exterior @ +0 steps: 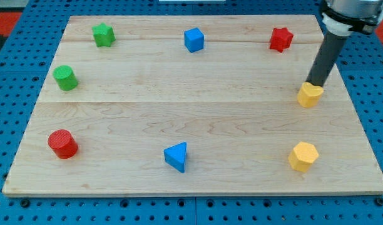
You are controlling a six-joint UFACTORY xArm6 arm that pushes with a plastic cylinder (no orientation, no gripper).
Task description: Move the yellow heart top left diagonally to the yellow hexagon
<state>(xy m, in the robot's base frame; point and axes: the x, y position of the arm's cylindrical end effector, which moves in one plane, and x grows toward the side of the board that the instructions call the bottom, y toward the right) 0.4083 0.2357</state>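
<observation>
The yellow heart (pixel 310 95) lies near the board's right edge, at mid height. The yellow hexagon (pixel 303 156) lies below it, near the view's bottom right. My tip (pixel 315 83) stands at the heart's upper edge, touching or almost touching it; the dark rod rises toward the view's top right corner. The heart is directly above the hexagon, slightly to its right.
On the wooden board (pixel 191 106): a red star (pixel 280 39) at top right, a blue cube-like block (pixel 194 39) at top middle, a green star (pixel 103 34) at top left, a green cylinder (pixel 65 77) at left, a red cylinder (pixel 62 144) at bottom left, a blue triangle (pixel 176 156) at bottom middle.
</observation>
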